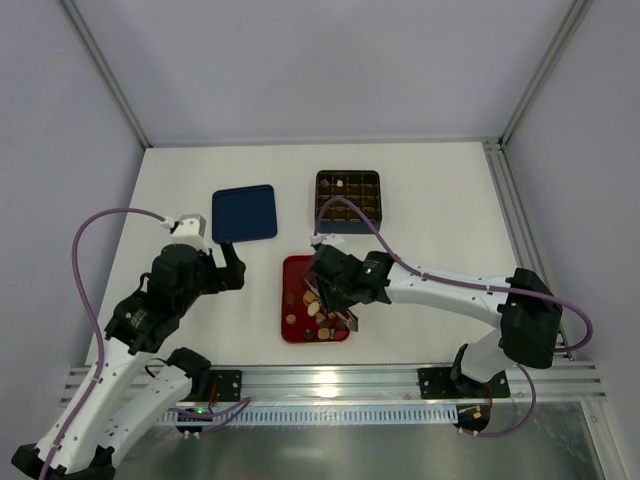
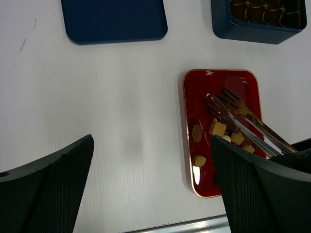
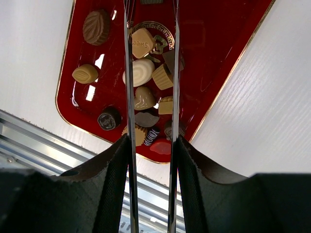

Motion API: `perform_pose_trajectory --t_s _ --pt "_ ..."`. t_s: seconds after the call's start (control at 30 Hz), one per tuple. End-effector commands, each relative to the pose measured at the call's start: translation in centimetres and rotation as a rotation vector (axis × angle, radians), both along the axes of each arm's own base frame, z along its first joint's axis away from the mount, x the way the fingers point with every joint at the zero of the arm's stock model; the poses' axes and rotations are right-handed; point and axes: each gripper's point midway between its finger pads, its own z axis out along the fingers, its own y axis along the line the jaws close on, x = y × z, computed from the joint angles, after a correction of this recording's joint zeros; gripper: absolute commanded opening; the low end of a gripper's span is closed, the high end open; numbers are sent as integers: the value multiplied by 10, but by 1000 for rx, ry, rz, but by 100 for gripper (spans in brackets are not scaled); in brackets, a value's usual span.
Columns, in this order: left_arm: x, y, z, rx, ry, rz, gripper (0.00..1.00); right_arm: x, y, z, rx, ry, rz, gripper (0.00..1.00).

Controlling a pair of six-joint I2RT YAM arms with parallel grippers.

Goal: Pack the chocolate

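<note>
Black fingers (image 3: 112,184) of the right tool (image 3: 151,141) are seen closest, clenched on a pair of metal tongs (image 3: 128,97), whose two blades are pressed part-way together with a narrow gap left between them. The blades are stretched out over a red tray (image 3: 214,58). Most of the chocolate (image 3: 141,72) is gathered at the near end of that tray, and several pieces are framed between the blades; whether any piece is touched cannot be told. A few more pieces are seen in compartments of a dark blue box (image 1: 348,197) beyond the tray. The left tool (image 2: 151,141) is held fully released above the bare desk (image 1: 430,200), left of the tray, with nothing grasped. A dark blue lid (image 1: 244,213) is laid flat left of the box. The white desk is enclosed by pale grey walls (image 1: 300,60) and aluminium posts (image 1: 105,75).
</note>
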Motion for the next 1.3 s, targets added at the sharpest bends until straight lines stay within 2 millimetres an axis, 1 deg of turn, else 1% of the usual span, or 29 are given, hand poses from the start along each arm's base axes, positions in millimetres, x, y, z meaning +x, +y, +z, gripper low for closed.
perform_pose_trajectory --t_s 0.0,0.07,0.1,0.13,0.27,0.5,0.6,0.93,1.0,1.03,1.1,1.27 --pt "2 -1 7 -18 -30 8 100 11 11 16 31 -43 3 44" --pt "2 -1 7 -17 -32 7 100 11 12 17 22 -43 13 44" --pt "2 0 7 -19 -35 7 100 11 9 13 -3 -33 17 44" --pt "2 0 7 -20 -34 8 100 12 11 17 -3 -37 18 44" --pt "1 0 9 -23 -43 9 100 12 12 15 -31 -27 27 43" --pt "0 0 12 -29 -54 4 100 12 1 14 -92 -21 16 43" --pt "-1 0 12 -33 -56 2 100 11 0 17 -102 -23 20 43" --pt "-1 0 15 -37 -68 1 100 13 5 18 -128 -20 41 43" --pt "-1 0 15 -38 -67 1 100 12 7 19 -125 -20 46 42" --pt "-2 0 15 -39 -68 0 100 13 7 18 -130 -17 44 39" --pt "-2 0 14 -39 -67 0 100 13 6 18 -132 -18 45 38" --pt "-2 0 15 -38 -69 -1 100 12 4 22 -134 -19 49 37"
